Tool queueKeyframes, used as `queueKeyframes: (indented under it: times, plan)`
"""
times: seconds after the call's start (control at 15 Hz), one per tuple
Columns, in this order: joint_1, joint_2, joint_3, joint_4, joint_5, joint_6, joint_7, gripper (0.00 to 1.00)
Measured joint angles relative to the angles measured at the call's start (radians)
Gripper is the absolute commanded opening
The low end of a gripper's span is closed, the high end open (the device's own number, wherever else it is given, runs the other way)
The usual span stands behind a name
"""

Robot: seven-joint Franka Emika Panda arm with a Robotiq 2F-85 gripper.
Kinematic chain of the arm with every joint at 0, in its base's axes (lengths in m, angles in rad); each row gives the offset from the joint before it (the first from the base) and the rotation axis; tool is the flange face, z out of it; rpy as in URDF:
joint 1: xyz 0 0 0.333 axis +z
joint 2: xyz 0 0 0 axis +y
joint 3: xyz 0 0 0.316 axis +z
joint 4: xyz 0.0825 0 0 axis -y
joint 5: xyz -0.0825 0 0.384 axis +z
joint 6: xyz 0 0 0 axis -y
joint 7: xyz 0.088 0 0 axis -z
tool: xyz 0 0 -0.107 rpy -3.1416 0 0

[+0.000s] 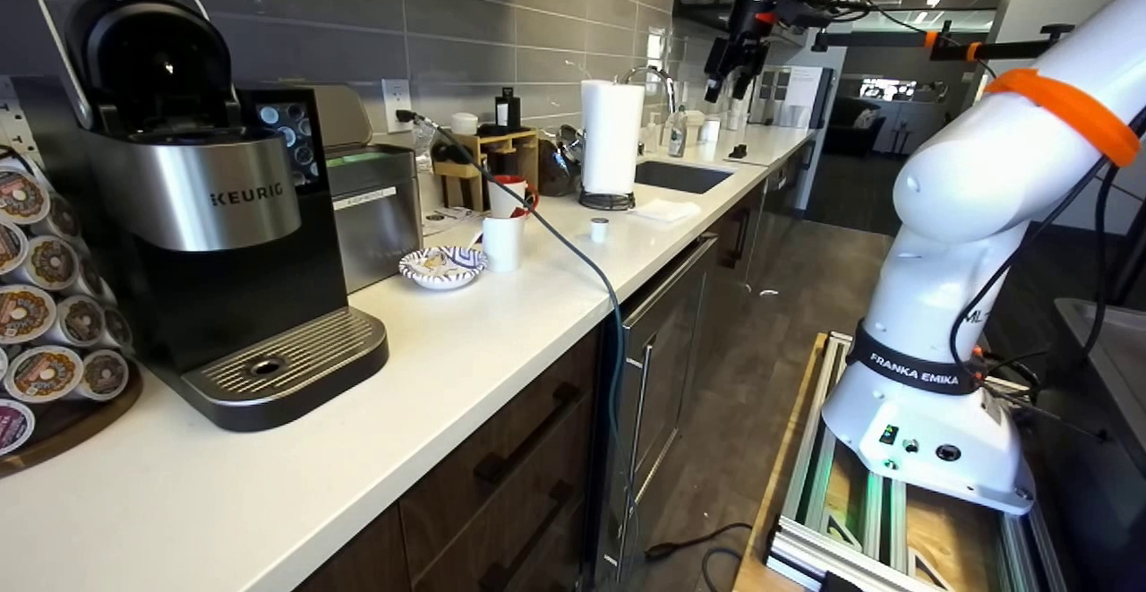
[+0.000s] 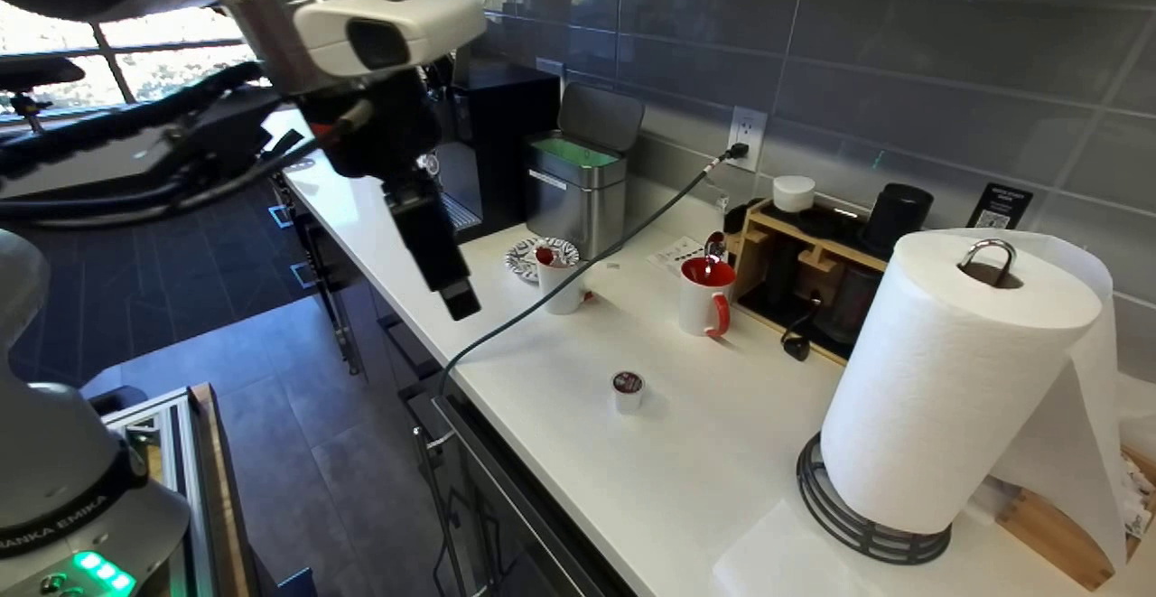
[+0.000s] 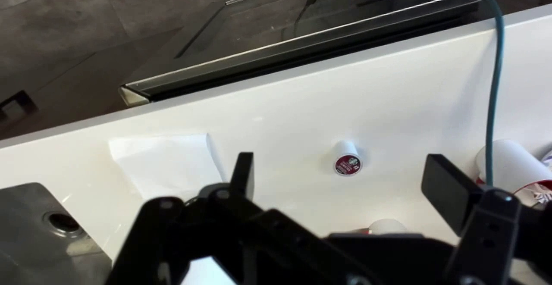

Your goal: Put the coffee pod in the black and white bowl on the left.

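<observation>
Small white coffee pod (image 2: 628,393) with a round dark red lid stands upright on the glossy white countertop (image 1: 483,332); the black two-fingered gripper (image 3: 340,175) hangs above, jaws spread wide.

In the wrist view the pod shows in the gap between the parted jaws, but well below them, resting on the countertop. In an exterior view the shallow, round white bowl (image 1: 442,268) with a dark pattern sits just beside a cylindrical white mug (image 1: 503,244), well apart from the pod. A second white mug (image 2: 695,308), red inside and red-handled, stands nearer the grey tiled wall (image 2: 903,64). A thick white paper-towel roll (image 2: 939,380) stands on the pod's far side from the bowl, and a slim teal cable (image 3: 496,69) passes between pod and bowl.
</observation>
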Motion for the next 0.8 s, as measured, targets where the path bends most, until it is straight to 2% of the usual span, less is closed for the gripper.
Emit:
queueKeyframes:
  times: [0.4, 0.8]
  plan:
    - [0.07, 0.31, 0.013, 0.207, 0.044, 0.102, -0.077, 1.0]
    - [0.051, 0.306, 0.022, 0.211, 0.044, 0.119, -0.079, 1.0]
